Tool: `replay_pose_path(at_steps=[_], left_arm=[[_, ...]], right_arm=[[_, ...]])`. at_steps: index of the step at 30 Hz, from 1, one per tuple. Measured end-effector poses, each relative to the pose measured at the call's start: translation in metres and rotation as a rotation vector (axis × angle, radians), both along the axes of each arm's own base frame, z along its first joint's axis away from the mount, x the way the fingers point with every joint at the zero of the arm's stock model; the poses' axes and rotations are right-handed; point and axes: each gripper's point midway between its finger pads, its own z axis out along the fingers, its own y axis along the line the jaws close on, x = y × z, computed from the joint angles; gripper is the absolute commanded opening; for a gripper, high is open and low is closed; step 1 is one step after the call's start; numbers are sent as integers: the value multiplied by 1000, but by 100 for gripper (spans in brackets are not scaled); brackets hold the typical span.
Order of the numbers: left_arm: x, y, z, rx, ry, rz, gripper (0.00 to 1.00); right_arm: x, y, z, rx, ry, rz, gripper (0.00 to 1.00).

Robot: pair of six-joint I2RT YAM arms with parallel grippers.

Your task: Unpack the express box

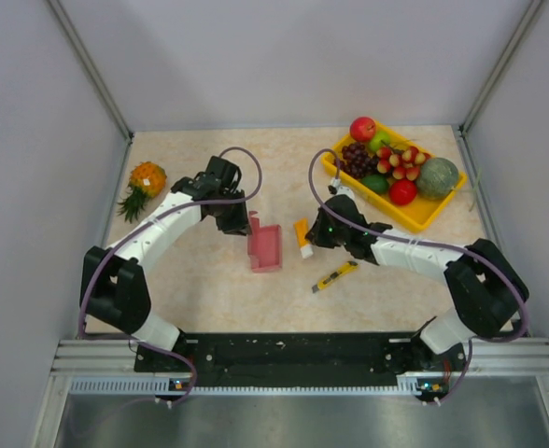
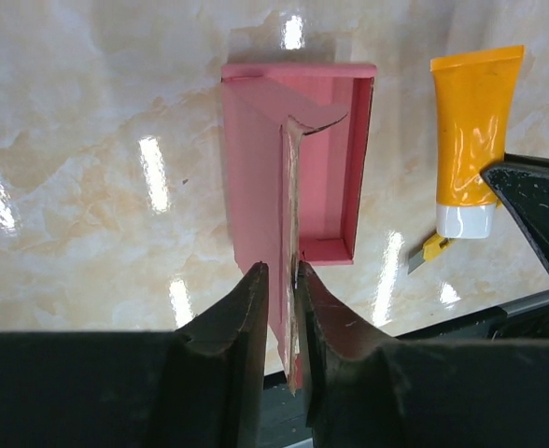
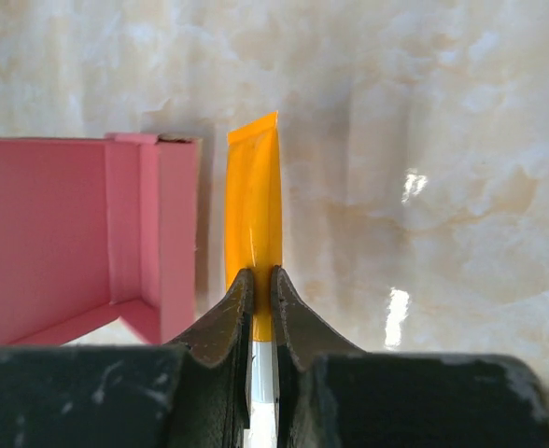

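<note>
the express box (image 1: 265,248) lies open on the table (image 1: 209,299) between the two arms, its shallow tray flat and its lid flap (image 2: 290,215) standing upright on edge; nothing shows inside the tray. the left gripper (image 2: 284,278) brackets the near end of that flap, one pad against it and a sliver of gap on the other side; whether it pinches or merely straddles the card cannot be told. the right gripper (image 3: 262,280) is clamped on an orange tube (image 3: 253,205) just above its white cap, the tube just beside the box's wall. the box is probably very light, thin card that creases easily and would slide on the glossy top; the best hold is likely a gentle pinch on a flap or wall edge, not a squeeze across the hollow tray.
</note>
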Motion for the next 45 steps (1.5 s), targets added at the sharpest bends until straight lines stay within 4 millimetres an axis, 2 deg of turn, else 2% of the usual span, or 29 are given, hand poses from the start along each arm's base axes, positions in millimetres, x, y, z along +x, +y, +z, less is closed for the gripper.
replay_pose_path(at_steps=[3, 7, 10, 11, 14, 16, 18, 20, 23, 25, 29, 34, 36, 38, 39, 42, 45], left_arm=[[5, 0, 2, 4, -9, 1, 24], [6, 1, -1, 8, -5, 2, 26], [6, 1, -1, 10, -3, -1, 34], [6, 1, -1, 11, -3, -2, 39], [6, 1, -1, 11, -5, -5, 45], [6, 0, 0, 5, -4, -8, 51], [5, -1, 1, -6, -5, -15, 56], [4, -4, 3, -22, -5, -26, 58], [3, -8, 9, -44, -11, -45, 59], [4, -11, 13, -58, -20, -61, 65], [6, -17, 18, -91, -35, -87, 69], [6, -21, 23, -116, -45, -96, 79], [5, -20, 32, -123, -71, -93, 84], [4, -17, 48, -133, -121, -90, 91], [3, -15, 59, -138, -158, -87, 99], [-8, -5, 97, -156, -292, -73, 99], [-26, 8, 140, -188, -449, -66, 99]], right_arm=[[7, -10, -12, -28, 16, -27, 0], [12, -21, -39, -84, 63, -48, 1], [13, -26, -53, -106, 93, -60, 7], [16, -26, -52, -104, 93, -64, 11], [21, -24, -49, -103, 89, -72, 22], [19, -27, -52, -115, 101, -81, 28], [16, -31, -54, -131, 112, -89, 39], [13, -35, -53, -142, 118, -95, 46], [12, -39, -39, -141, 99, -104, 51], [13, -41, -24, -128, 70, -112, 54], [11, -47, 6, -94, 12, -128, 64], [-5, -61, 33, -67, -37, -137, 76], [-12, -68, 43, -60, -53, -138, 79], [-21, -77, 57, -49, -79, -144, 82], [-26, -83, 64, -46, -91, -151, 83], [-43, -104, 87, -48, -131, -181, 99], [-63, -131, 105, -76, -149, -221, 99]])
